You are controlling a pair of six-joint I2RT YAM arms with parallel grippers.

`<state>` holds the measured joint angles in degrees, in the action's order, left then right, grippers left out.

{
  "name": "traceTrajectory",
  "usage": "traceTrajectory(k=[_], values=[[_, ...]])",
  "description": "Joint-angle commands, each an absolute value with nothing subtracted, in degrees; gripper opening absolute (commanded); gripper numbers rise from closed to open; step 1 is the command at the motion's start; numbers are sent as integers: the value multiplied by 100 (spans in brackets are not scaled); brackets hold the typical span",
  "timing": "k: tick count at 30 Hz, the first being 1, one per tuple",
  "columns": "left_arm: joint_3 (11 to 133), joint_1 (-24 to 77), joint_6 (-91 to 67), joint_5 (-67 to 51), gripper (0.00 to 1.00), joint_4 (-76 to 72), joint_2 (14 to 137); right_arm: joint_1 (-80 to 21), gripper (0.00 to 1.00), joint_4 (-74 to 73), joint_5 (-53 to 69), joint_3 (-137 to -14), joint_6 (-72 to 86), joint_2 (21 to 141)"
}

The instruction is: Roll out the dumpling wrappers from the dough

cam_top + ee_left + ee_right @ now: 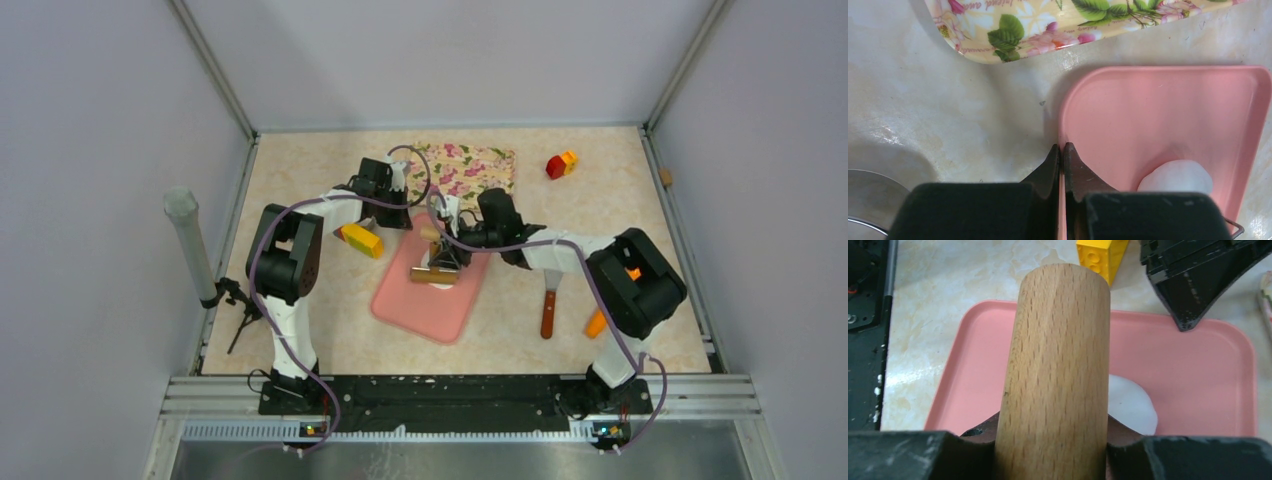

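Evidently the left gripper [1061,150] is acting as an anchor. Its fingers are pressed together with nothing that I can make out between them, and their tips are sitting right at the rim of the pink mat [1168,110], probably to stop it sliding during rolling. Whether they are nipping the rim or only leaning on it I cannot tell. The right gripper [1050,455] is clamping a wooden rolling pin [1058,365] by its sides, with the pin jutting out ahead of the fingers, low over the mat. The dough [1132,407], a white, partly flattened lump, is lying on the mat, partly hidden by the pin. From above, the left arm is reaching forward with its elbow raised towards the mat's far-left corner. The right arm is bending in from the right, its forearm pointing left over the mat's middle.
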<state>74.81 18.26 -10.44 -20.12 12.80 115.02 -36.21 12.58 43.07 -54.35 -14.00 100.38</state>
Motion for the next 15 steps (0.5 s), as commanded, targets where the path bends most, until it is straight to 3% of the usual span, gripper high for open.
traceTrajectory(k=[1, 15], values=[[7240, 1839, -976, -1591, 0, 1380, 11690, -3895, 0, -597, 4636, -4850, -1388, 10305], [7223, 1841, -976, -1582, 0, 1362, 11682, -3549, 0, -675, 4923, -5615, -1341, 9611]])
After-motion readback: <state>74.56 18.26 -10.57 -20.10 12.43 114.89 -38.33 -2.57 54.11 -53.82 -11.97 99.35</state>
